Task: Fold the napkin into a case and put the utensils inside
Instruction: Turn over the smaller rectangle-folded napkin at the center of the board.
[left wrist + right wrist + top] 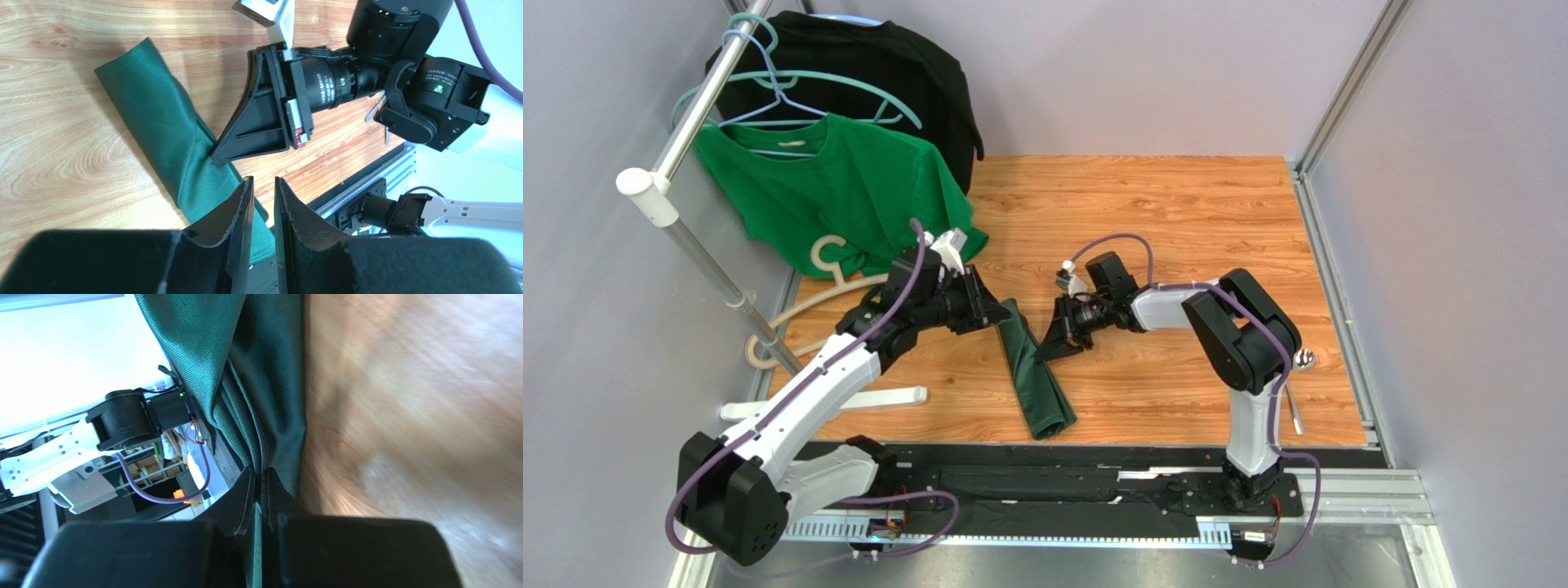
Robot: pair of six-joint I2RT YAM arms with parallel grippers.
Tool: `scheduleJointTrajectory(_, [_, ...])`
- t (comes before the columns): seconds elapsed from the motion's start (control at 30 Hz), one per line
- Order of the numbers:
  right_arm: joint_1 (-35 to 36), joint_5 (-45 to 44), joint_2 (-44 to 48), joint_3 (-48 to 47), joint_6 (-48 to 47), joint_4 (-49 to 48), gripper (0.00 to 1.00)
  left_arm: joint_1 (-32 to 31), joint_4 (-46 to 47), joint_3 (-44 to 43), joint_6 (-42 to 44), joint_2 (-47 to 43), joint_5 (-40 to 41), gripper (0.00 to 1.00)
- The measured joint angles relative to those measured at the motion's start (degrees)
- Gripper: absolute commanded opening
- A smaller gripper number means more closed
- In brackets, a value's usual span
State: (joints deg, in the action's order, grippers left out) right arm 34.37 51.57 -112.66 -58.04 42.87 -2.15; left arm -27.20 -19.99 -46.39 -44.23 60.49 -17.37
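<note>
On the desk (1161,221), seen from the top camera, the napkin (1036,374) lies as a narrow folded strip. Its long axis runs from its far end toward the arm bases, leaning a little to the right. The left hand (989,312) sits at the left of the strip's far end. The right hand (1057,341) meets the strip's right long edge, nearer the far end than the near one. What looks like a metal utensil (1295,410) lies well apart from the napkin, on its right.

From the left wrist, the napkin (159,116) runs diagonally just ahead of the left hand (264,184). This hand's fingers are parted by a thin gap with nothing between them. The right hand (224,150) touches the strip's edge with its tips.

From the right wrist, the right hand (258,484) is pinched closed on the napkin (245,367), with a thin green edge between its fingers. The pinched layer is likely the pocket's lip, so the right hand is the better placed to lift it open.
</note>
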Motion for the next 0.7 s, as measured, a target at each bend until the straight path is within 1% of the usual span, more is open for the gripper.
scheduleJointTrajectory(0.03, [-0.81, 0.59, 0.00, 0.42, -0.07, -0.59, 0.13, 0.00, 0.44, 0.13, 0.00, 0.44, -0.24, 0.27])
scheduleJointTrajectory(0.1, [-1.79, 1.29, -0.20, 0.72, -0.35, -0.81, 0.15, 0.00, 1.70, 0.63, 0.00, 1.49, -0.81, 0.27])
scheduleJointTrajectory(0.2, [-3.85, 1.77, -0.28, 1.14, -2.32, 0.15, 0.32, 0.04, 3.89, 1.75, 0.02, 3.91, -2.32, 0.27])
scheduleJointTrajectory(0.23, [-4.59, 1.66, -0.28, 1.14, -2.95, 0.87, 0.42, 0.04, 4.48, 2.16, 0.02, 4.76, -2.80, 0.27])
scheduleJointTrajectory(0.33, [-7.63, -1.18, 0.81, 1.14, -7.37, 6.40, 0.50, -0.11, 6.40, 3.37, 0.44, 7.67, -3.80, 0.28])
scheduleJointTrajectory(0.43, [-9.51, -9.75, 5.99, 1.05, -12.28, 16.63, 0.53, -0.61, 7.93, 3.45, 1.25, 12.11, -4.72, 0.28])
scheduleJointTrajectory(0.5, [-8.22, -17.94, 12.00, 0.35, -14.95, 24.30, 0.53, -0.92, 8.41, 3.06, 1.70, 15.19, -4.98, 0.27])
scheduleJointTrajectory(0.57, [-4.02, -23.67, 18.12, -0.57, -15.85, 28.98, 0.51, -1.20, 8.46, 1.77, 2.45, 18.86, -5.07, 0.25])
scheduleJointTrajectory(0.6, [-1.38, -25.09, 20.44, -0.85, -15.78, 30.03, 0.50, -1.29, 8.22, 0.17, 3.06, 21.49, -5.05, 0.24])
scheduleJointTrajectory(0.63, [1.62, -25.97, 22.62, -0.94, -15.65, 30.38, 0.47, -1.31, 8.07, -1.27, 3.58, 23.82, -4.81, 0.23])
scheduleJointTrajectory(0.7, [7.15, -26.27, 25.09, -0.70, -14.47, 29.99, 0.44, -1.33, 7.58, -5.18, 4.70, 28.70, -4.52, 0.23])
